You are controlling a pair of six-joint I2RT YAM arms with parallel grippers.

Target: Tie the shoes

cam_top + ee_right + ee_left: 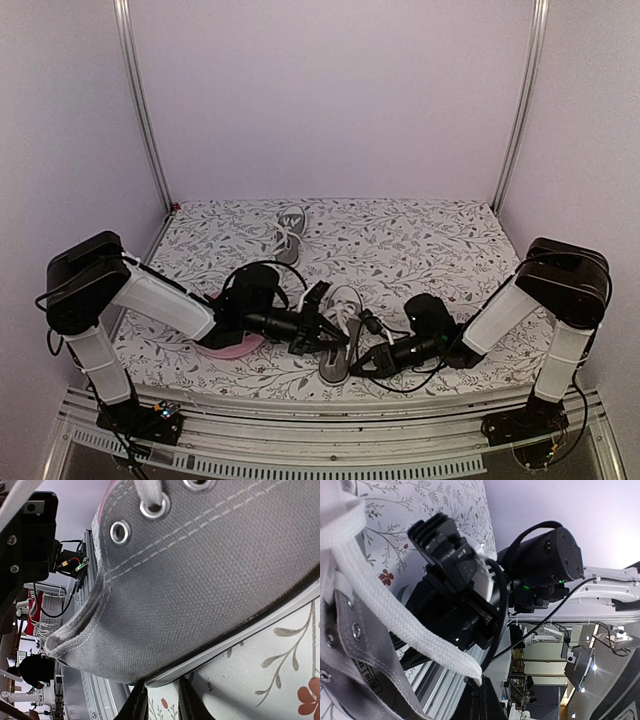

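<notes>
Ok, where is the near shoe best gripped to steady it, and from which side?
Probably the heel rim of the near shoe, from the right: the shoe stands upright, its collar open, so one finger fits inside the thin canvas, and the right gripper is open beside it.

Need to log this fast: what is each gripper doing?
Left gripper: jaws closed on the white lace.
Right gripper: jaws slightly open, holding nothing.

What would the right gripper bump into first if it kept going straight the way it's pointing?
The near grey shoe. The right gripper points at its side, low by the white rubber edge, just above the flowered cloth. Nothing shows between them, so it would probably hit that edge first.
</notes>
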